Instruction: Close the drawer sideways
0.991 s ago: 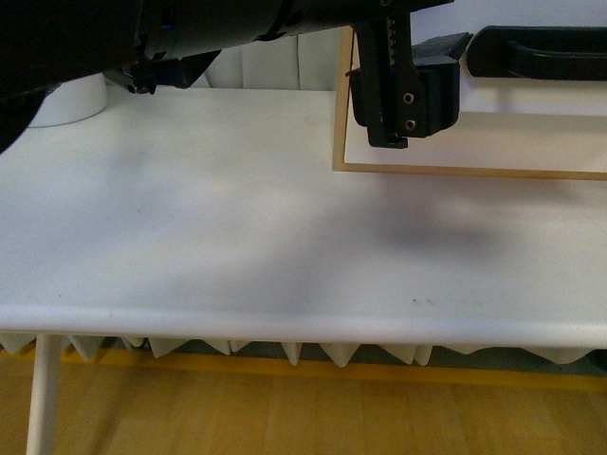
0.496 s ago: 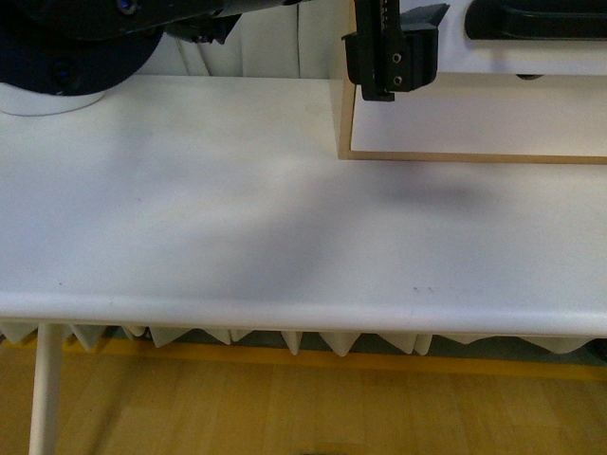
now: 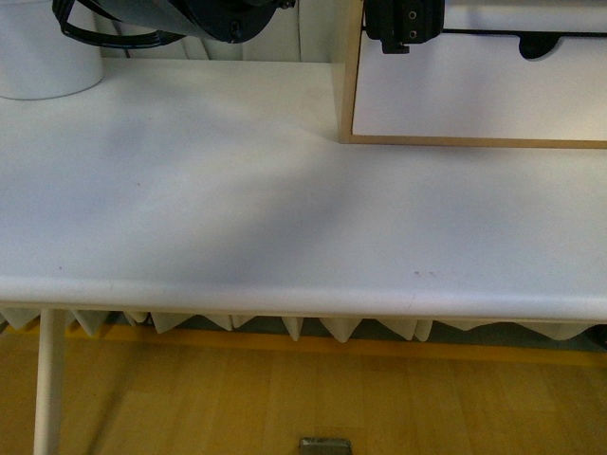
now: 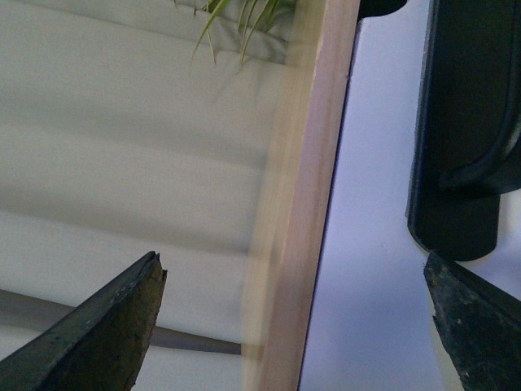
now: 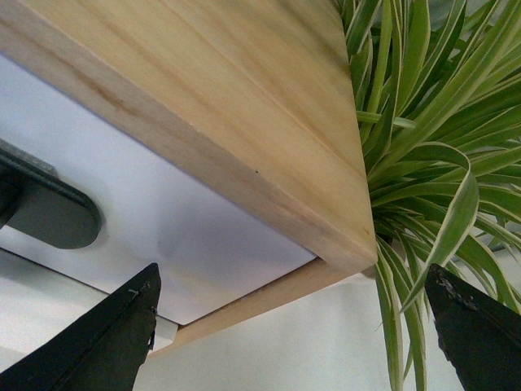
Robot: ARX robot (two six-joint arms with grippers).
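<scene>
One table (image 3: 285, 209); one cabinet (image 3: 346, 85); two drawers (image 4: 374, 244); one plant (image 5: 423, 122).

Entry: the drawer (image 4: 370, 244) is showing a flat white front and is carrying a long black bar handle (image 4: 464, 122) standing off the panel. The front is sitting upright within the light-wood cabinet (image 4: 313, 163), its side edge running just beside the cabinet's wooden edge. Whether it is lying fully home: cannot tell.

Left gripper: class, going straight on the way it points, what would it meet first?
Probably the light-wood edge of the cabinet, centred between the fingers of the left gripper; depth unclear.
</scene>
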